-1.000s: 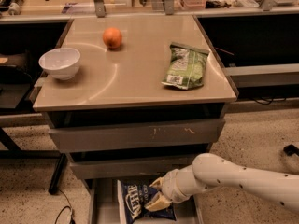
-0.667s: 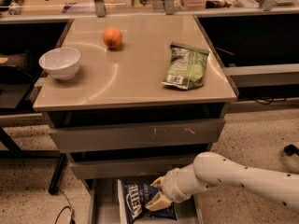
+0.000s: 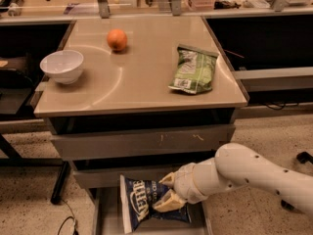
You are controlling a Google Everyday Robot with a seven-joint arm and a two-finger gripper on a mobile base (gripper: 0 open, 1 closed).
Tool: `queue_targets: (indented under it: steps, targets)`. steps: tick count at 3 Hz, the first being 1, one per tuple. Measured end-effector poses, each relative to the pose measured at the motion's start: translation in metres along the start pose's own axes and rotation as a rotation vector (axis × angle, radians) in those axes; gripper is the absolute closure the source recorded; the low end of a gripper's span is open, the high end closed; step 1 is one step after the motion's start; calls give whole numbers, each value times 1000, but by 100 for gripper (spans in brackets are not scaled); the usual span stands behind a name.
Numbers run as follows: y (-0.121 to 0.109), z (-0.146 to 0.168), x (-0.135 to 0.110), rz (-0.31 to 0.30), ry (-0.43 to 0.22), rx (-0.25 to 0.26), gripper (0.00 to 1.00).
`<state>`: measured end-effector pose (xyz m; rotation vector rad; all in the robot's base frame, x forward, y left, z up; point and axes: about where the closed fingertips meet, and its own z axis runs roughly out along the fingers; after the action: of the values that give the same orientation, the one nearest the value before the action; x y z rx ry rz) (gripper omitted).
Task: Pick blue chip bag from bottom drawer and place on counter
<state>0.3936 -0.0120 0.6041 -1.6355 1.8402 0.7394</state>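
The blue chip bag (image 3: 138, 203), dark navy with white lettering, is held in my gripper, coming up out of the open bottom drawer (image 3: 109, 221) under the grey drawer unit. My gripper (image 3: 166, 192) comes in from the right on a white arm; its tan fingers (image 3: 168, 203) sit on the bag's right side, closed around its edge. The bag hangs from the gripper, off the drawer floor. The beige counter (image 3: 137, 82) lies above, with no blue bag on it.
On the counter stand a white bowl (image 3: 62, 65) at the left, an orange (image 3: 117, 39) at the back and a green-and-white chip bag (image 3: 194, 70) at the right. Two shut grey drawer fronts (image 3: 142, 141) sit above the open drawer. Dark shelves flank the unit.
The arm and gripper have moved up with the bag; the bag is now raised higher.
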Motion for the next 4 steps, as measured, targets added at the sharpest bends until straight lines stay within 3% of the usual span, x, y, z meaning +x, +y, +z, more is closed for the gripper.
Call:
queue_targets:
  steps: [2,4]
  targets:
    - [-7,-60,-80,-129,43,72,100]
    - [-8,-69,-90,-136,18,75,100]
